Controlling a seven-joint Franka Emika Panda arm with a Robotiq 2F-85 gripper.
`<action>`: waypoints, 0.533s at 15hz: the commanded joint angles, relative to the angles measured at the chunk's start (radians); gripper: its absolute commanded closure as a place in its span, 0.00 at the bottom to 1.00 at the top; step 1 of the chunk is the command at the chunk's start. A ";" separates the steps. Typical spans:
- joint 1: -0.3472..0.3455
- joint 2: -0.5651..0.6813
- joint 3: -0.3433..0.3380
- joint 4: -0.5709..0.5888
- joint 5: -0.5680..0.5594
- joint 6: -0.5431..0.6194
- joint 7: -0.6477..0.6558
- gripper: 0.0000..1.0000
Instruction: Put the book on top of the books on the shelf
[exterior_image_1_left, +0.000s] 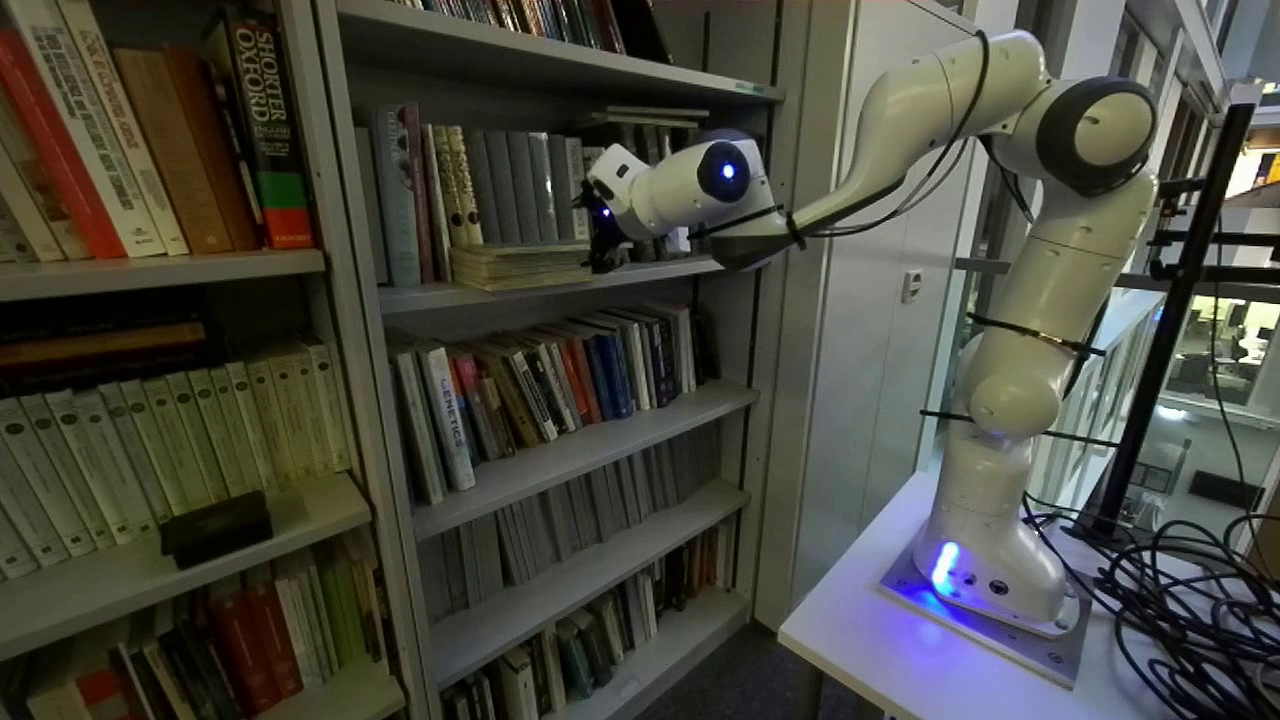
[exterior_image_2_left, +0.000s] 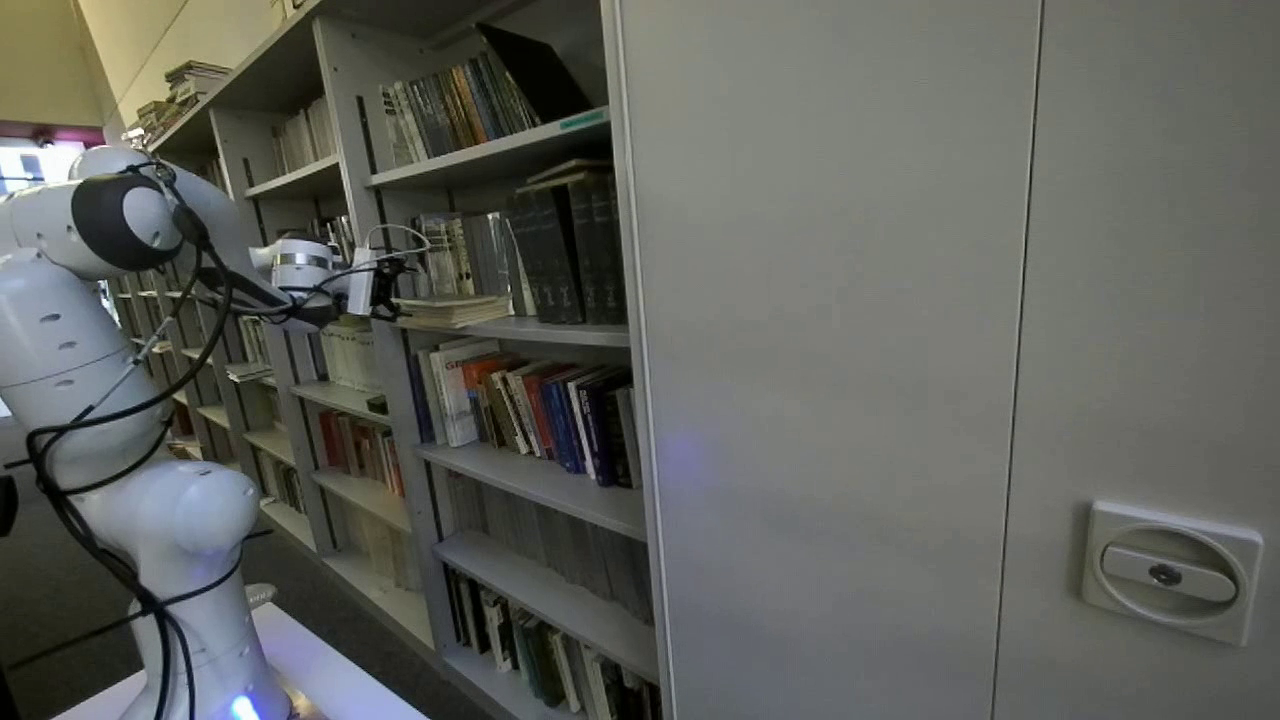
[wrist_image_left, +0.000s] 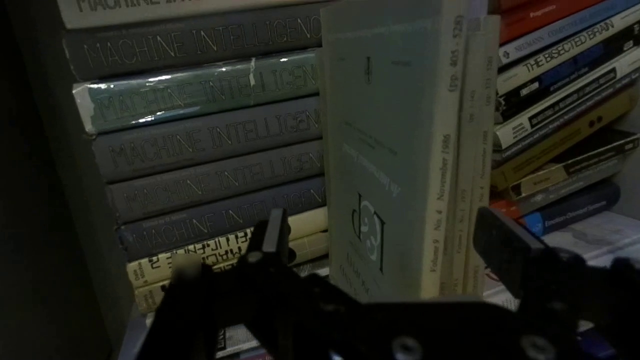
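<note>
Wrist view: the fingers (wrist_image_left: 274, 232) stand wide apart; a flat pile (wrist_image_left: 472, 175) of pale booklets shows between them, though whether either finger touches it I cannot tell; the topmost book (wrist_image_left: 380, 150) — pale cover, spine marked "Volume 9 No. 4 November 1986" — lies flat on that pile. In both exterior views the pile lies at the front edge of the shelf (exterior_image_1_left: 425, 297), nearer its left end as pictured, in front of a row of upright books (exterior_image_1_left: 515, 185); "MACHINE INTELLIGENCE" shows on several of their spines, mostly grey, one green. The white arm (exterior_image_1_left: 1050, 300) reaches across to this shelf, its fingers just beside the pile in both exterior views; toward the shelf's right end stand tall dark volumes (exterior_image_2_left: 560, 255), with more books (exterior_image_2_left: 575, 172) laid flat on them. On the lower shelf (exterior_image_1_left: 600, 440) a row of mixed books (exterior_image_1_left: 575, 375) leans, a white GENETICS volume (exterior_image_1_left: 448, 420) near the left end; the arm's base (exterior_image_1_left: 1000, 560) stands on the white bench (exterior_image_1_left: 850, 620), set back from the corner nearest the bookcase (exterior_image_1_left: 375, 400); a blue light (exterior_image_1_left: 944, 567) glows low on the base; a tangle of black cables (exterior_image_1_left: 1170, 620) lies beside it.
</note>
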 joint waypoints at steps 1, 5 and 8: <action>-0.011 0.000 -0.011 -0.028 -0.059 -0.026 0.063 0.00; -0.015 0.026 -0.024 -0.020 -0.081 -0.044 0.083 0.00; -0.018 0.041 -0.029 0.003 -0.095 -0.055 0.086 0.00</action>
